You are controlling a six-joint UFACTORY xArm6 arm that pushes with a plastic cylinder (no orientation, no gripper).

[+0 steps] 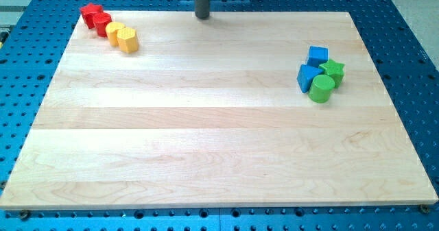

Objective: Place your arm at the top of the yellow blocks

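Two yellow plastic blocks [121, 36] lie touching on the wooden counter [219, 135], toward nine o'clock from my tip [202, 16], a bare rod tool gripping nothing.

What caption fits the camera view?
My tip at the board's top edge, right of yellow blocks.

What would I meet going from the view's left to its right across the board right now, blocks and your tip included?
Red star block → red cylinder block → yellow round block → yellow hexagonal block → my tip, at the board's top edge → blue triangular block. The remaining blue and green blocks overlap, so they are left out.
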